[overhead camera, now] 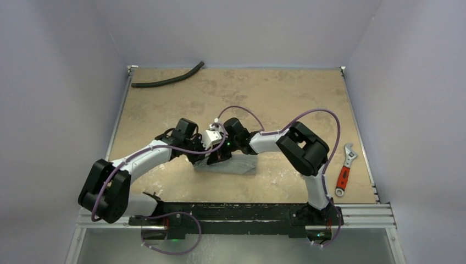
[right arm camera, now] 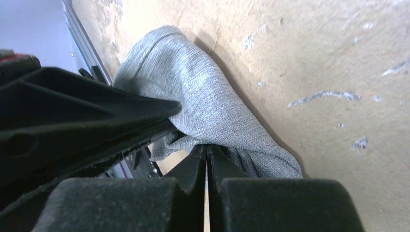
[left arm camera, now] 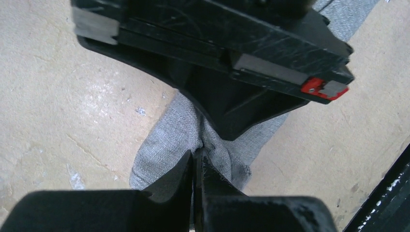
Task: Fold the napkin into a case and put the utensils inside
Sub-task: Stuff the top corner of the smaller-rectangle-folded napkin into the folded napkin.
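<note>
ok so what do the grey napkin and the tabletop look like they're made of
The napkin looks like thin woven fabric, matte: fine weave grain, soft folds. The tabletop looks hard, mottled tan, maybe stone-look laminate: faint sheen, white scuffs.

Robot lab cell, I'd say: blank white walls [overhead camera: 55,82] box my tan tabletop [overhead camera: 286,93], metal mounting rail [overhead camera: 247,211] at front.

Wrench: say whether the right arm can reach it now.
Probably yes: the wrench lies on the table beside that arm, nothing between. But its fingers are shut on the napkin and must release first.
</note>
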Motion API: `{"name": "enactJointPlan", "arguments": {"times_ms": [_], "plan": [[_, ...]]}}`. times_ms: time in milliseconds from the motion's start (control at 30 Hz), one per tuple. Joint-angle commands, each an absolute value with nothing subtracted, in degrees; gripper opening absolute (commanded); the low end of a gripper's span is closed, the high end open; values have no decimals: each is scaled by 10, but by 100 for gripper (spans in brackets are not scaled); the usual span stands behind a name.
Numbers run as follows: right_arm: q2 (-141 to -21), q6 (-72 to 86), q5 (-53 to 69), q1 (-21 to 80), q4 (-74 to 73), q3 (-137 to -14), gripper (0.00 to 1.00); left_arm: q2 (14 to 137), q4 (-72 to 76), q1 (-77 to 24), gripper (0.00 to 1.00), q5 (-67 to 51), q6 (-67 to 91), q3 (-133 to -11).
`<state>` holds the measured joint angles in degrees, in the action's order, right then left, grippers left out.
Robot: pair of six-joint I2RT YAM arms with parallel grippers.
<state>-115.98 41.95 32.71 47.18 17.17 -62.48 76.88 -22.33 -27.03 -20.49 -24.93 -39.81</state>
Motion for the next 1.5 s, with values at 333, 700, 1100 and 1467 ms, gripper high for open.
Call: {"name": "enactJointPlan", "arguments": {"times_ms": [333, 700, 1100, 1467], "plan": [[-1175, 545, 189, 464, 212, -630, 0, 778, -184, -271, 0, -165, -209, -402], [-1209, 376, 89, 427, 69, -730, 0, 818, -182, -270, 0, -150, -133, -454], [-1250, 363, 117, 427, 71, -773, 0, 884, -151, -232, 0, -107, -121, -476], [-1212, 398, 219, 422, 143, -725, 0, 914, -185, -194, 0, -149, -150, -514]]}}
